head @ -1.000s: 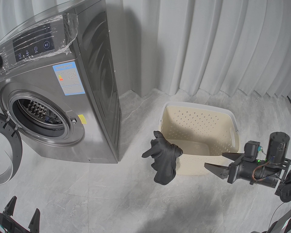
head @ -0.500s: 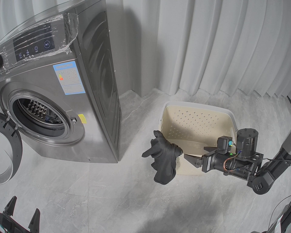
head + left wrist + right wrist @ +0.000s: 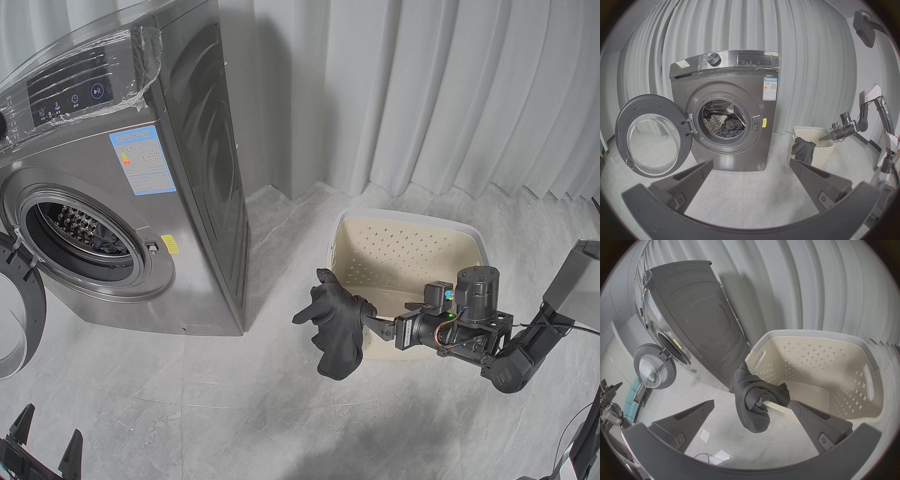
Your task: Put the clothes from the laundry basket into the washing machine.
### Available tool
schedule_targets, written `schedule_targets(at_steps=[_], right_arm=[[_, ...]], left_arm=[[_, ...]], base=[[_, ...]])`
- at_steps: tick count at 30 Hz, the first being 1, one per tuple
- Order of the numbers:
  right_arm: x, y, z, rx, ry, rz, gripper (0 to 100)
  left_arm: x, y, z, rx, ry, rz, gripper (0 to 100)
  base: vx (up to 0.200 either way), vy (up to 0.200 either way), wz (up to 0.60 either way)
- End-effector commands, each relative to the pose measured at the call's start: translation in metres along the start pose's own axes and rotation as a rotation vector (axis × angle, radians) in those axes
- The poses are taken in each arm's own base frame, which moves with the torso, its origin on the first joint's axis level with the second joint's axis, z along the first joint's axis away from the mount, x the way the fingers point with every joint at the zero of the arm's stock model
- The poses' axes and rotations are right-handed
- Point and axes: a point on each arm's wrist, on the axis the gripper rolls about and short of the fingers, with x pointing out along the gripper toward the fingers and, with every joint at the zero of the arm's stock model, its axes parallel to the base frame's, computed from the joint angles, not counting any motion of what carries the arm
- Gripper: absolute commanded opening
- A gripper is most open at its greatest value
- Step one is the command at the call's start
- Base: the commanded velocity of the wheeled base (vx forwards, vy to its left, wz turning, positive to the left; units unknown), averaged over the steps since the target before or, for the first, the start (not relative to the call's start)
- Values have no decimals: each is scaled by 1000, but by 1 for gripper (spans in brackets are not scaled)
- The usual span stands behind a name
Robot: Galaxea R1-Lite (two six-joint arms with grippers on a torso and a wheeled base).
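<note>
A dark grey garment (image 3: 337,328) hangs over the near left corner of the cream laundry basket (image 3: 406,214), trailing down its outside. My right gripper (image 3: 384,315) is open, level with the rim, its fingertips just short of the garment (image 3: 753,396). In the right wrist view the cloth lies between the spread fingers (image 3: 815,421). The washing machine (image 3: 156,156) stands to the left with its door (image 3: 19,312) swung open and dark clothes (image 3: 731,128) in the drum. My left gripper (image 3: 47,437) sits low at the near left, open and holding nothing.
The basket (image 3: 818,333) shows a bare bottom apart from the draped garment. White curtains (image 3: 437,94) hang behind it. Grey tiled floor (image 3: 250,406) lies open between the machine and the basket. The open door (image 3: 653,134) juts out at the machine's left.
My right arm has swept left along the basket's front, bringing its open gripper up to the draped garment. The garment, basket and left arm have not moved.
</note>
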Motion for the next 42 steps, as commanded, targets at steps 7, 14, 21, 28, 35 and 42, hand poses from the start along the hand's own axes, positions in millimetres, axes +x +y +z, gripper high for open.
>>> schedule_targets(at_steps=[7,14,21,28,35,42], right_arm=[[36,-1,-8,-3,4,-10,100],[55,-3,-12,-3,10,-11,100],[72,-8,-14,-1,-8,-17,100],[80,-10,-15,-1,-17,-17,100],[83,-8,-17,2,-18,-11,0],[78,-7,-13,4,-23,-7,0]], left_arm=[[0,0,-5,-3,6,1,100],[0,0,-5,-2,6,0,100],[0,0,-5,-2,6,1,100],[0,0,-5,-2,6,0,100],[1,0,-5,-2,8,0,100],[1,0,-5,-2,8,1,100]], base=[[0,0,0],[0,0,0],[0,0,0],[0,0,0],[0,0,0],[0,0,0]])
